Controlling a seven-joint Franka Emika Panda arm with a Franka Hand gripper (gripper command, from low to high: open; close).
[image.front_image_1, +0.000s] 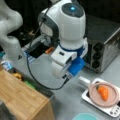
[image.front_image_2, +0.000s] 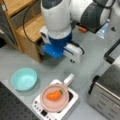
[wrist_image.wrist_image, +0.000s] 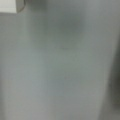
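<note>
In a front view the gripper (image.front_image_1: 65, 71) hangs off the white arm over bare grey table (image.front_image_1: 65, 100), its fingers hidden behind the blue mount, so I cannot tell whether they are apart or together. The carrot (image.front_image_1: 103, 92) lies in a pink pan (image.front_image_1: 93, 96), which sits on a white cooktop (image.front_image_1: 86, 97), below and to the gripper's right, apart from it; lying flat there, it cannot roll.

In a front view the gripper (image.front_image_2: 62, 51) stands above the carrot (image.front_image_2: 54, 95), the pink pan (image.front_image_2: 46, 102) and the cooktop (image.front_image_2: 72, 100), with a teal bowl (image.front_image_2: 23, 78) lower left.

The wrist view shows grey table (wrist_image.wrist_image: 60, 70) and the end of a white object at the upper left; no fingers show.
</note>
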